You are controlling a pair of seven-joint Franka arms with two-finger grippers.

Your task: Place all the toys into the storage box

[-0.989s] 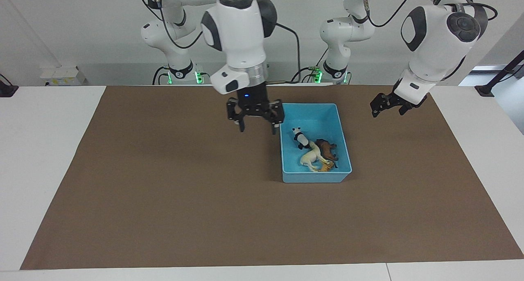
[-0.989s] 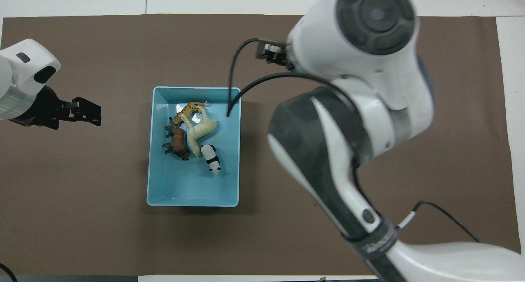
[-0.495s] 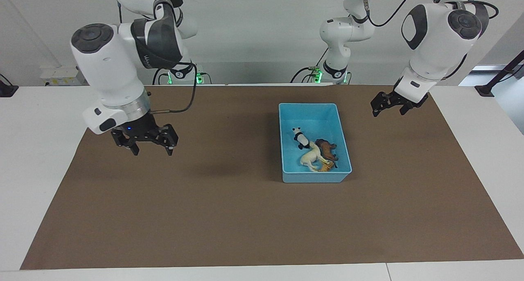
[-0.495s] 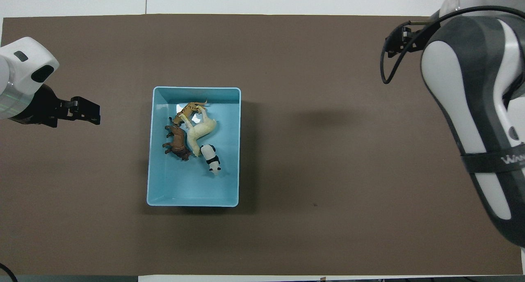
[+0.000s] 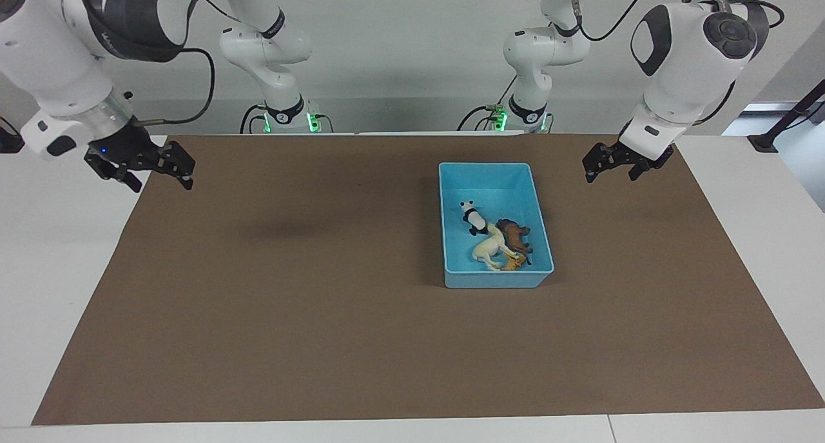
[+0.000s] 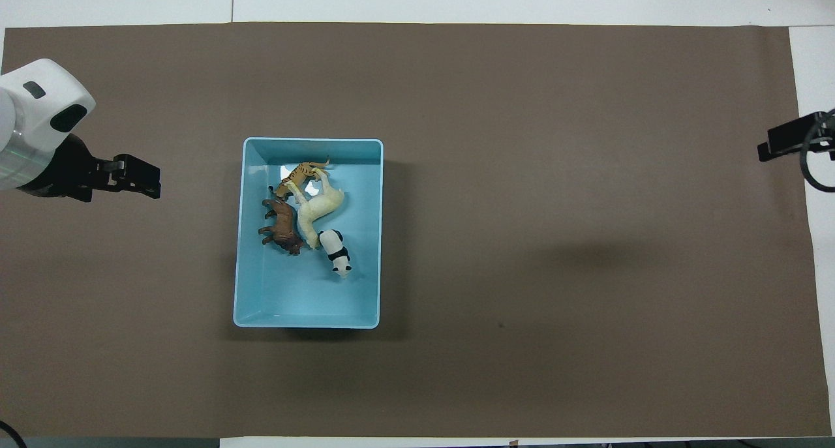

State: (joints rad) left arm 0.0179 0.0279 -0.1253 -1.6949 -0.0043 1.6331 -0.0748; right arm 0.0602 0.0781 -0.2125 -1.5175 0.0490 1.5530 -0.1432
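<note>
The light blue storage box [image 5: 496, 280] stands on the brown mat, toward the left arm's end; it also shows in the overhead view [image 6: 306, 301]. All the toys lie inside it: the panda [image 5: 475, 218] [image 6: 336, 253], the cream-white horse [image 5: 490, 248] [image 6: 318, 210], the dark brown animal [image 5: 515, 233] [image 6: 280, 226] and the orange tiger [image 5: 514, 263] [image 6: 300, 173]. My right gripper [image 5: 160, 181] [image 6: 783, 145] is open and empty, raised over the mat's edge at the right arm's end. My left gripper [image 5: 611, 176] [image 6: 155, 182] is open and empty, raised over the mat beside the box, and the arm waits.
The brown mat [image 5: 322, 301] covers most of the white table [image 5: 58, 249]. Nothing else lies on the mat. Both arm bases stand at the table's edge nearest the robots.
My right arm has swung away from beside the box to the right arm's end of the table, gripper open and empty throughout. The left arm, box and toys have not moved.
</note>
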